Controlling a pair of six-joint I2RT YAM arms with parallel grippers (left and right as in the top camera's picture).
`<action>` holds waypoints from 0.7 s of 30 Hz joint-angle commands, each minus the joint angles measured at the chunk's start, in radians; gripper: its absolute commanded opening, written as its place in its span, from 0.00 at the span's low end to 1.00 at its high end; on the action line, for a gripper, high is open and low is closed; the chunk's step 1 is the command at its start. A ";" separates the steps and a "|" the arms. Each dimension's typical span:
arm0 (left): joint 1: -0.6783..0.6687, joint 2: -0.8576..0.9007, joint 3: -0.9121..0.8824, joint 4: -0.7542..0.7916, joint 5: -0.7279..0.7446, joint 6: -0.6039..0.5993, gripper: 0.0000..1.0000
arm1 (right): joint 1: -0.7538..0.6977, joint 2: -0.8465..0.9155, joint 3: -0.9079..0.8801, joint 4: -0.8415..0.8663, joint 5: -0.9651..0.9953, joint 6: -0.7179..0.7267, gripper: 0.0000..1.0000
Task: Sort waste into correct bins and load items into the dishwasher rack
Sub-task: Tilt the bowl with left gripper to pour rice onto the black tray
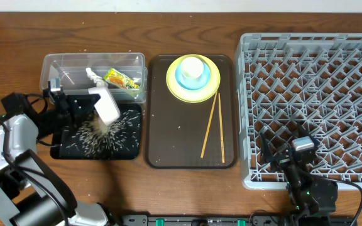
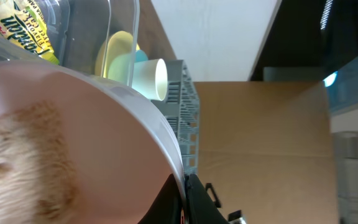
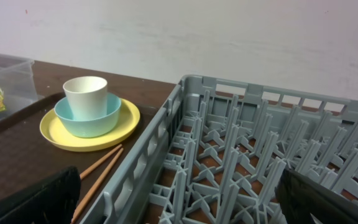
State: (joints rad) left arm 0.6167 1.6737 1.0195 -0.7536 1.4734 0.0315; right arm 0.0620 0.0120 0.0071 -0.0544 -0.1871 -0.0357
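Entry: emptying of the white bowl [image 1: 106, 103] into the black tray [image 1: 132, 149]. Left gripper [image 1: 85, 103]: clamped narrow on the bowl's rim, with the bowl tipped mouth-down over the tray near the left edge of the table [image 1: 187, 25]. Rice-like grains [image 1: 96, 135] are scattered over the tray floor. Handling advised: the tilt is best held steep and the rim inside the tray's walls, so that no grain is cast onto the table or into the clear tub [image 1: 46, 72] just behind. A mass of loose grains still in the bowl shows in the left wrist view, and a gentle shake may be needed before the bowl is carried to the dishwasher rack [image 1: 319, 75] at the right edge. Right gripper [image 3: 179, 193]: jaws spread wide, nothing held, at the rack's near left corner. Snack wrapper [image 1: 121, 79] and paper scrap [image 1: 95, 76]: lodged in the clear tub. Yellow plate [image 1: 193, 96], light blue bowl [image 1: 203, 80] and white cup [image 1: 191, 66]: stacked at the far end of the brown serving tray [image 1: 175, 138], with the chopsticks [image 1: 211, 125] lying near its right edge. Obscured: the finger contact on the rim is masked by the bowl from overhead; the tray floor beneath the bowl is covered; the right fingers are cut off at the frame's bottom edge.
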 commanded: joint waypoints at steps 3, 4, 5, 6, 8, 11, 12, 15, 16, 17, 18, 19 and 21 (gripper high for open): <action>0.034 0.019 -0.029 -0.008 0.100 0.024 0.06 | -0.013 -0.005 -0.002 -0.003 -0.004 0.013 0.99; 0.043 0.019 -0.034 -0.009 0.100 0.024 0.06 | -0.013 -0.005 -0.002 -0.003 -0.004 0.013 0.99; 0.049 0.019 -0.038 -0.012 0.100 0.024 0.06 | -0.013 -0.005 -0.002 -0.003 -0.004 0.013 0.99; 0.060 0.019 -0.042 -0.013 0.100 0.024 0.06 | -0.013 -0.005 -0.002 -0.003 -0.004 0.013 0.99; 0.079 0.019 -0.047 -0.024 0.100 0.024 0.06 | -0.013 -0.005 -0.002 -0.003 -0.004 0.013 0.99; 0.109 0.019 -0.047 -0.074 0.100 0.023 0.06 | -0.013 -0.005 -0.002 -0.003 -0.004 0.013 0.99; 0.115 0.019 -0.047 -0.095 0.100 0.023 0.06 | -0.013 -0.005 -0.002 -0.003 -0.004 0.013 0.99; 0.120 0.019 -0.047 -0.094 0.100 0.024 0.06 | -0.013 -0.005 -0.002 -0.003 -0.004 0.013 0.99; 0.120 0.019 -0.047 -0.097 0.100 0.023 0.06 | -0.013 -0.005 -0.002 -0.003 -0.004 0.013 0.99; 0.117 0.019 -0.047 -0.120 0.100 0.021 0.06 | -0.013 -0.005 -0.002 -0.003 -0.004 0.013 0.99; 0.117 0.019 -0.047 -0.135 0.100 0.021 0.06 | -0.013 -0.005 -0.002 -0.003 -0.004 0.013 0.99; 0.117 0.019 -0.047 -0.142 0.100 0.021 0.06 | -0.013 -0.005 -0.002 -0.003 -0.004 0.013 0.99; 0.117 0.019 -0.047 -0.124 0.100 0.019 0.06 | -0.013 -0.005 -0.002 -0.003 -0.004 0.013 0.99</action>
State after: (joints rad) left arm 0.7326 1.6909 0.9802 -0.8833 1.5463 0.0345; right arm 0.0620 0.0120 0.0071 -0.0547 -0.1871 -0.0357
